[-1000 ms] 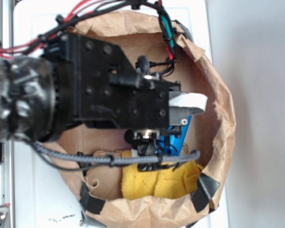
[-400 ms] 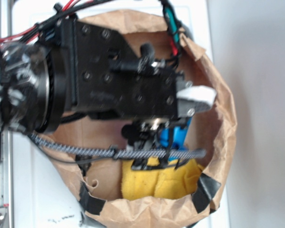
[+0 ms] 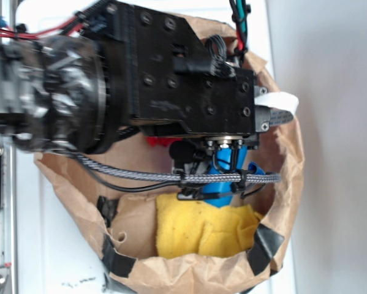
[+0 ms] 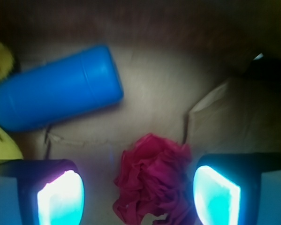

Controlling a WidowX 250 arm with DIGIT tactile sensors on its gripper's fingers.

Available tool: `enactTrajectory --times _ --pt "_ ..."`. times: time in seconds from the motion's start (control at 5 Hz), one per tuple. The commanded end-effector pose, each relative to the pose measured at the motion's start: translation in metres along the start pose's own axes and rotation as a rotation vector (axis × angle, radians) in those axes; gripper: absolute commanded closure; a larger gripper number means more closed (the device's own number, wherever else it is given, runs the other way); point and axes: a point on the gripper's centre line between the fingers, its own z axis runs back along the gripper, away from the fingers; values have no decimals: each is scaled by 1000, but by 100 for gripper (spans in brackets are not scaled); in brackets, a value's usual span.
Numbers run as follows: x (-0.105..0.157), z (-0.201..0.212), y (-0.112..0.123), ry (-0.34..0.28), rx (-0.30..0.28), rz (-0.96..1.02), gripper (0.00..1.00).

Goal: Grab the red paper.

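Red wrinkly wad of thin paper (image 4: pixel 154 180) lies between the spread fingers of the released hand (image 4: pixel 139 194), nearer the right pad (image 4: pixel 215 194)

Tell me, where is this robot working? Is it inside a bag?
It looks like a robot test bench, not a home. The arm reaches down into an open brown paper bag patched with black tape. Inside lie the red paper, a blue cylinder and a yellow cloth, with the gripper open.
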Motion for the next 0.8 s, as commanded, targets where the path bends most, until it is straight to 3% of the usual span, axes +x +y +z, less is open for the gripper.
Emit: enactTrajectory --times 0.0,0.2,0.4,0.6 --pt "-5 -13 -11 -34 99 -74 0" --pt "-7 -29 -27 -80 179 -68 0" --pt "-6 -31 -30 -82 177 -80 0" --pt "-8 -29 -29 -77 168 -53 100"
